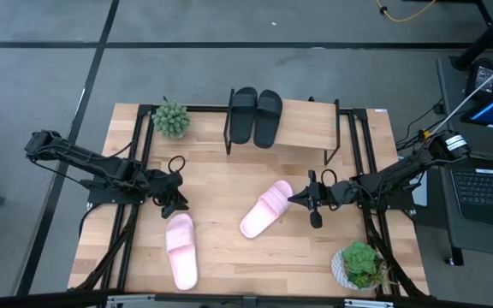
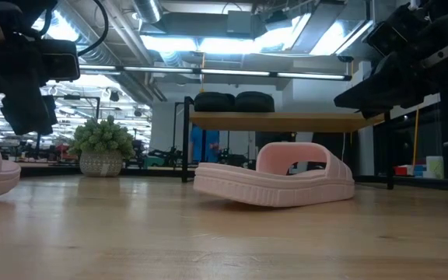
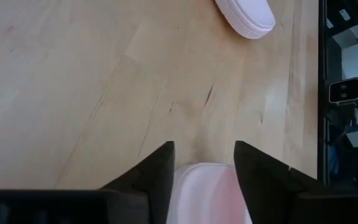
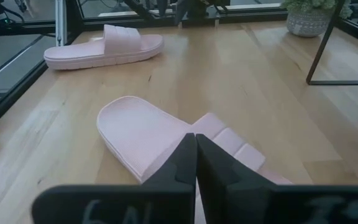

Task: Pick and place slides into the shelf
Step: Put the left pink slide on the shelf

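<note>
Two black slides (image 1: pixel 256 115) lie side by side on the left part of the shelf's plank top (image 1: pixel 306 126). Two pink slides rest sole-down on the table. One (image 1: pixel 181 250) lies near the near-left corner, the other (image 1: pixel 266 210) in the middle. My left gripper (image 3: pixel 204 152) hangs open above the far end of the left pink slide (image 3: pixel 207 193), a finger on either side, clear of it. My right gripper (image 4: pixel 196 140) is shut and hovers over the strap end of the middle pink slide (image 4: pixel 145 134). The low view shows both grippers raised off the table.
A potted plant (image 1: pixel 171 120) stands at the shelf's left end and another (image 1: pixel 359 263) at the table's near-right corner. The shelf's thin black legs (image 1: pixel 338 137) stand on the far half of the table. Bare wood lies between the two pink slides. A laptop sits beyond the right edge.
</note>
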